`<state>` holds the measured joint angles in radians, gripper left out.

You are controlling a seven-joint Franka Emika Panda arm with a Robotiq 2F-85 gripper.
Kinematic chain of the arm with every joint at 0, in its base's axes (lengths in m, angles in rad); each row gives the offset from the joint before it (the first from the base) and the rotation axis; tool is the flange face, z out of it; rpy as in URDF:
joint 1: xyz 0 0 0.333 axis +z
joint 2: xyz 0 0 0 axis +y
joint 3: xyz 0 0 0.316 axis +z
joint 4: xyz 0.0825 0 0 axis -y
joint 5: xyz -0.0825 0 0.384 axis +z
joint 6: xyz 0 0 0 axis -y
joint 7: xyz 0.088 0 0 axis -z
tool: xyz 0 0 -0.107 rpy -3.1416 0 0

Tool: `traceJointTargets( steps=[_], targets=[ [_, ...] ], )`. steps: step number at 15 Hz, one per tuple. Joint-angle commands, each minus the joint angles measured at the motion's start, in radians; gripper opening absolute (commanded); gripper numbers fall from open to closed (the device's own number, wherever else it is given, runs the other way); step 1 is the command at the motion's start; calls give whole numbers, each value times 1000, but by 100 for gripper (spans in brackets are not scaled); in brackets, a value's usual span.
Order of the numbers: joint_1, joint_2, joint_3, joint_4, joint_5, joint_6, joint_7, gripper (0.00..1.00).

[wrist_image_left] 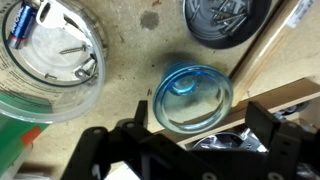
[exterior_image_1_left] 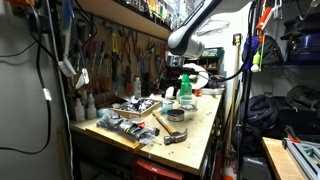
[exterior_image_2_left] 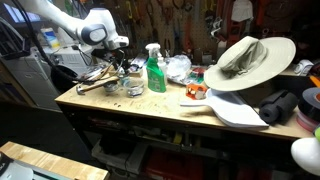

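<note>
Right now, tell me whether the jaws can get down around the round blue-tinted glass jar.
Probably yes. The blue-tinted glass jar sits below, between the open jaws, and the clear plastic tub and dark round tin stand apart from it.

Cluttered workbench (exterior_image_2_left: 150,105), tool-hung wall (exterior_image_1_left: 115,50)

Just ahead of the matt black fingers (wrist_image_left: 282,140), a glossy blue-tinted clear jar (wrist_image_left: 192,97) stands on the worn, stained wooden surface (wrist_image_left: 130,40). Beyond them, a clear plastic tub (wrist_image_left: 45,55) and a dark metal tin (wrist_image_left: 225,22) hold shiny screws (wrist_image_left: 228,10).
</note>
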<state>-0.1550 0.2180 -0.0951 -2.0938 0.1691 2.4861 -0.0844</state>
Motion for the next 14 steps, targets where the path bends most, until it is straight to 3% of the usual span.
traceJointTargets(
  steps=[1,7,10,11,14],
  targets=[
    [27,-135,21,-134,-70,-15,-88,100],
    [81,-217,56,-260,-203,-45,-212,100],
    [95,-217,68,-307,-201,-43,-342,100],
    [94,-188,63,-254,-185,-42,-270,100],
    [96,-187,63,-256,-184,-41,-277,100]
  ],
)
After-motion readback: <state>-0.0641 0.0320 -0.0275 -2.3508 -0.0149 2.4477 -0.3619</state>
